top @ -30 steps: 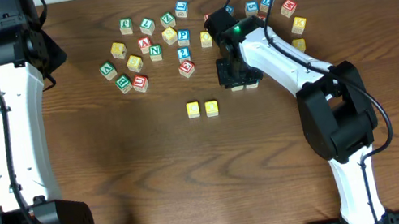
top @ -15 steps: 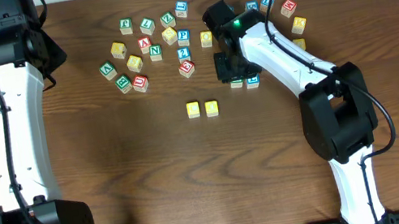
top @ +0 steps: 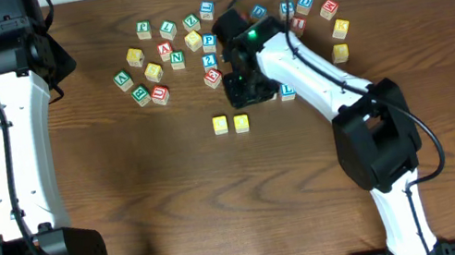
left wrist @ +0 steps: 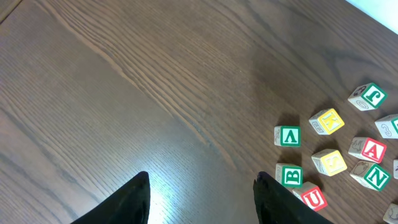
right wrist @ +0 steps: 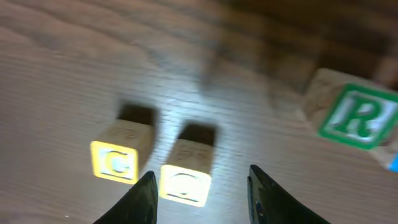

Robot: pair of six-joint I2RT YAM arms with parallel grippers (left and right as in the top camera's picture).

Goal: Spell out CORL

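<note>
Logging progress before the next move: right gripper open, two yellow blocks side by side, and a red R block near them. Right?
Not quite. The R block is green, not red, as the right wrist view shows. The rest holds: the right gripper is open and the two yellow blocks sit side by side.

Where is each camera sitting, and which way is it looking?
Overhead: above the table, looking straight down; left arm and right arm show.
Left wrist: on the left arm, facing down at wood and loose letter blocks; open left gripper at the bottom.
Right wrist: low over the table, looking past the open right gripper at two yellow blocks.
Shared: overhead shows those yellow blocks too.
</note>
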